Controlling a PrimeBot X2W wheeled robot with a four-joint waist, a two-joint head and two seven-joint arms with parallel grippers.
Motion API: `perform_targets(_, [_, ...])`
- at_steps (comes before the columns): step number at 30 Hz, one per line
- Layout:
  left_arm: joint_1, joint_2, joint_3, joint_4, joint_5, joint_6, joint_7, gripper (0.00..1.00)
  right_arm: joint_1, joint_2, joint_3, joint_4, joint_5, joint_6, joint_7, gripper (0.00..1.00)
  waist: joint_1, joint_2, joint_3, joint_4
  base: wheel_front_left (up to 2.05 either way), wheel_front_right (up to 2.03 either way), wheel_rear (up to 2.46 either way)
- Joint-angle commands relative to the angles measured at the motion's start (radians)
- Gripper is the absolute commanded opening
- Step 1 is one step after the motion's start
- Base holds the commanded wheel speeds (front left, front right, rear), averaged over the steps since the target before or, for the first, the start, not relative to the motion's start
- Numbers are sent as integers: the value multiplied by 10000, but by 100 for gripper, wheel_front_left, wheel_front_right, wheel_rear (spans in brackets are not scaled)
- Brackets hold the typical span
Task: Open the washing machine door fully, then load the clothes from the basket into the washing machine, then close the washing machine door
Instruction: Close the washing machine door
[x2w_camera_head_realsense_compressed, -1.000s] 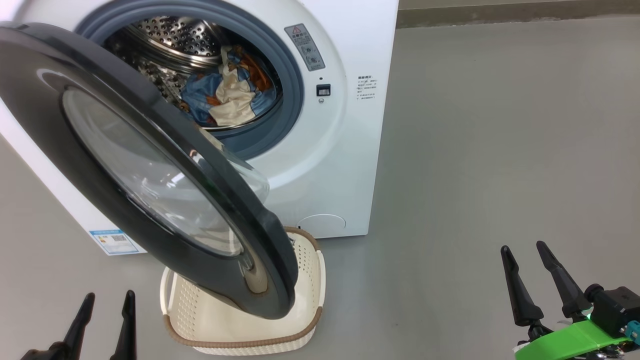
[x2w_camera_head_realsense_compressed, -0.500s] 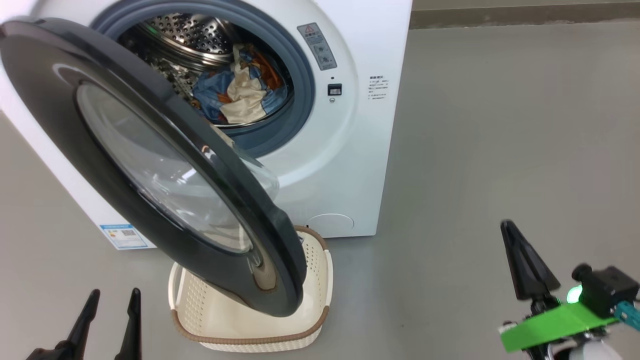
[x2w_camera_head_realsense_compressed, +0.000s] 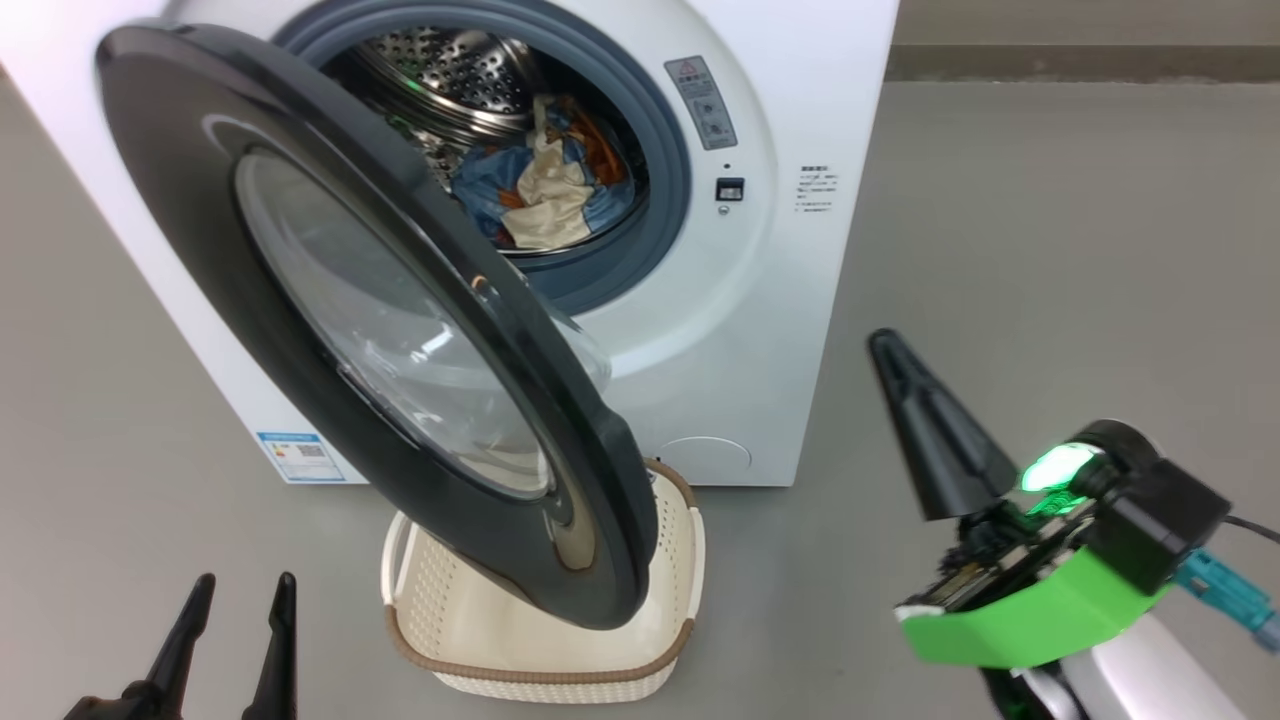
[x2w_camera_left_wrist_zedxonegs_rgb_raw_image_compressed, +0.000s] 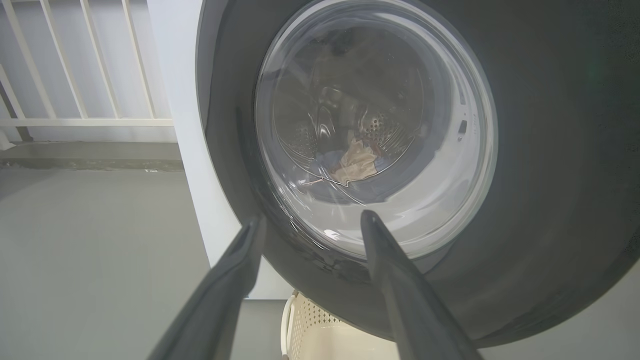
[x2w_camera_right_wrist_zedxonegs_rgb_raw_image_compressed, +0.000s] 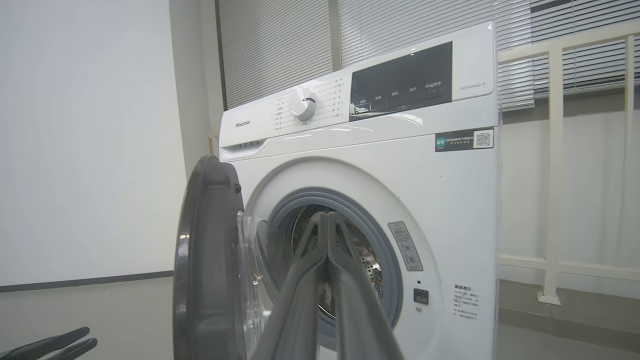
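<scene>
Your right gripper (x2w_camera_head_realsense_compressed: 884, 345) is pressed together on nothing, right of the washing machine (x2w_camera_head_realsense_compressed: 800, 100). Your left gripper (x2w_camera_head_realsense_compressed: 246, 582) is spread, near the basket (x2w_camera_head_realsense_compressed: 560, 678). The clothes (x2w_camera_head_realsense_compressed: 545, 190) lie in the drum (x2w_camera_head_realsense_compressed: 450, 70); the washing machine door (x2w_camera_head_realsense_compressed: 400, 320) stands half open above the basket.

The right hand (x2w_camera_head_realsense_compressed: 884, 345) now has its two fingers pressed together, where they stood apart, and it sits higher and nearer the washing machine (x2w_camera_head_realsense_compressed: 790, 280).
</scene>
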Motion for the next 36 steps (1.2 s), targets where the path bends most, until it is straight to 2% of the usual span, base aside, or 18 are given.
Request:
perform_targets(1, [-116,128,365,-296,155,8,-105,100,-402,-41,396,-424,91,46,-76,0,0,0,-63,141,0,0,0])
perform_targets(10, [-56,47,394,-286,167,8,-105,100,-794,8,2574,-997,491,46,-76,0,0,0,-94,482,0,0,0])
perform_targets(21, [-190,-107,198,-194,165,8,-105,100,-978,-29,4813,156,732,46,-76,0,0,0,51,861,0,0,0])
perform_targets(36, [-554,-289,50,-110,149,8,-105,100,-1271,444,5141,2169,1188,46,-76,0,0,0,514,1109,0,0,0])
